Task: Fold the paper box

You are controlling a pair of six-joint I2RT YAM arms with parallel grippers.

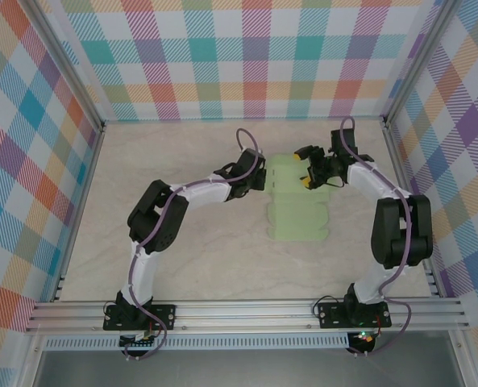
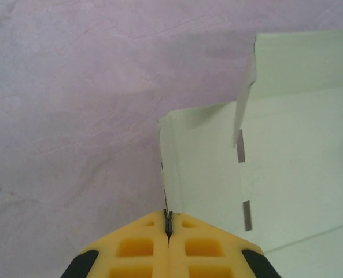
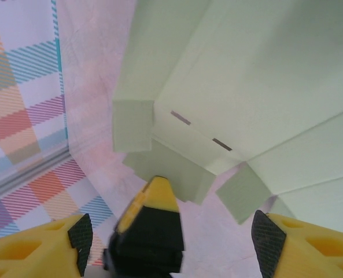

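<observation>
The paper box [image 1: 297,205] is a pale green cut-out sheet with slots and tabs, lying mid-table with some flaps raised. My left gripper [image 1: 260,179] is at the sheet's left edge. In the left wrist view its yellow fingers [image 2: 137,249] are pressed together, shut [image 2: 169,223] on the thin edge of an upright flap of the paper box [image 2: 206,168]. My right gripper [image 1: 305,166] hovers over the far right end of the sheet. It stands open [image 3: 172,229], with the paper box's tabs [image 3: 177,168] just ahead. A blurred yellow-and-black piece [image 3: 151,226] shows between the fingers; it is the tip of my left gripper.
Plaid walls [image 1: 247,56] and an aluminium frame [image 1: 247,310] enclose the pale marbled table [image 1: 182,266]. The back wall's foot [image 3: 26,168] is close to the right gripper. Bare table lies left of the sheet [image 2: 73,116] and in front of it.
</observation>
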